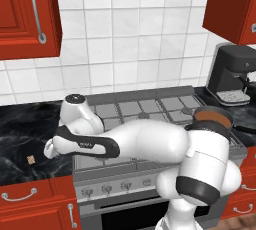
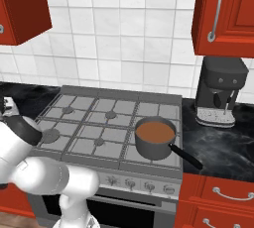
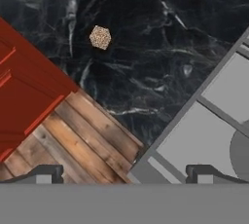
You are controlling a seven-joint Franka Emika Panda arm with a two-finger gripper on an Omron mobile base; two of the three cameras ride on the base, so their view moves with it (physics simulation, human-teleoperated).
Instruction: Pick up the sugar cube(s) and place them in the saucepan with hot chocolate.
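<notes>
One tan speckled sugar cube [image 3: 100, 37] lies on the black marble counter [image 3: 146, 33], left of the stove; in the left base view the same sugar cube [image 1: 31, 159] sits near the counter's front edge. My gripper [image 3: 125, 173] hangs open above the counter's front edge beside the stove, with nothing between its fingertips [image 3: 44, 173]. The cube lies ahead of it and a little to the left, apart from the fingers. The saucepan with hot chocolate [image 2: 155, 137] stands on the stove's front right burner, its handle pointing to the front right. In the left base view the saucepan [image 1: 214, 118] is partly behind my arm.
A black coffee machine [image 2: 218, 90] stands on the counter right of the stove [image 2: 99, 123]. Red cabinet fronts [image 3: 24, 96] and wooden floor [image 3: 82, 145] lie below the counter edge. Red wall cabinets [image 1: 27, 14] hang above.
</notes>
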